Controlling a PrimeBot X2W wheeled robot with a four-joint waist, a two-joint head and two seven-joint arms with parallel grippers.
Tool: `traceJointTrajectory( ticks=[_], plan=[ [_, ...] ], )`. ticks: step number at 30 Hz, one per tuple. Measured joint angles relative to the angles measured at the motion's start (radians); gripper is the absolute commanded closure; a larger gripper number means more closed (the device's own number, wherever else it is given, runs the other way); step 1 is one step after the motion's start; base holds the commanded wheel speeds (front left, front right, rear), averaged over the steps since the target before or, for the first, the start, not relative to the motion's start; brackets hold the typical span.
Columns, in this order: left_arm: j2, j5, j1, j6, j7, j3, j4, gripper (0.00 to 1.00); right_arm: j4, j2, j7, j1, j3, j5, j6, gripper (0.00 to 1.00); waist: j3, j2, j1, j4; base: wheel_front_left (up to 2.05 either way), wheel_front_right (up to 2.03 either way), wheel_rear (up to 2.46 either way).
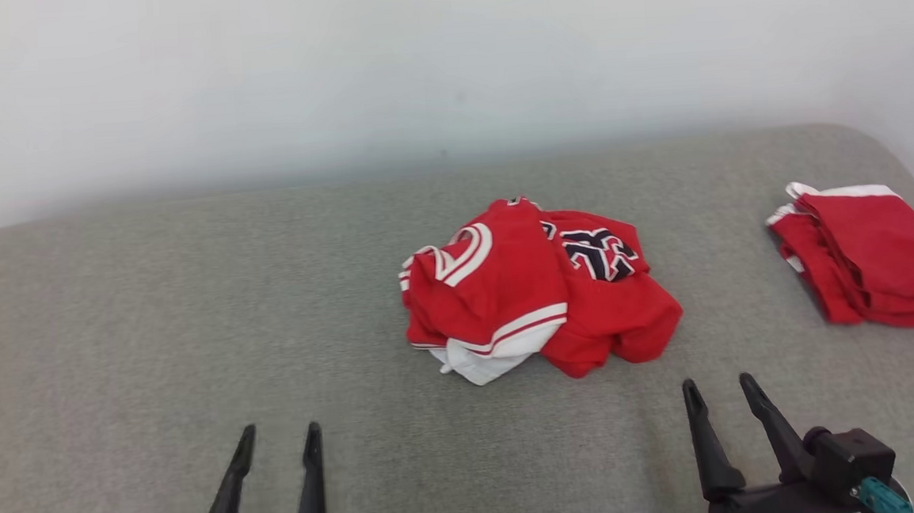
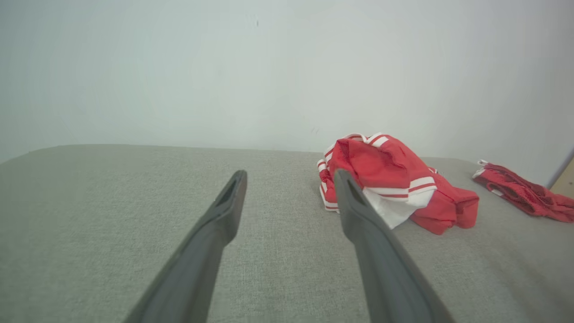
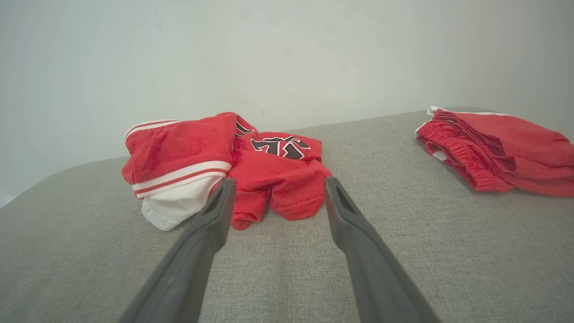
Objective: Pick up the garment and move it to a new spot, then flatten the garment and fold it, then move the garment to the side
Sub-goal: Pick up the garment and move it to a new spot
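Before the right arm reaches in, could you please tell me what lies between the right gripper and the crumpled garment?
The stretch is bare: only grey upholstery separates the right gripper from the crumpled garment, as the head view shows.

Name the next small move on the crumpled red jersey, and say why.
Probably ease the right gripper forward onto the near edge of the crumpled jersey. It lies bunched and untouched; that gripper and the left gripper stand open short of it, the right one nearer.
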Motion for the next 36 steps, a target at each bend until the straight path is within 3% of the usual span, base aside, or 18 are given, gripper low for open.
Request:
traceJointTrajectory(
  ticks=[8,15,36],
  plan=[
    [-0.036,0.016,0.119,-0.069,0.000,0.136,-0.093,0.00,0.036,0.000,-0.002,0.053,-0.040,0.000,0.000,0.00,-0.027,0.0000,0.0000,0.072,0.00,0.00,0.00],
    [-0.051,0.042,0.163,-0.112,0.000,0.189,-0.067,0.00,0.081,0.000,0.000,0.047,-0.050,0.003,0.000,0.00,-0.037,0.0000,0.0000,0.070,0.00,0.00,0.00],
    [-0.073,0.063,0.168,-0.129,0.000,0.180,-0.052,0.00,0.123,0.000,-0.011,0.008,-0.030,0.007,0.000,0.00,-0.004,0.0000,0.0002,0.058,0.00,0.00,0.00]
  ],
)
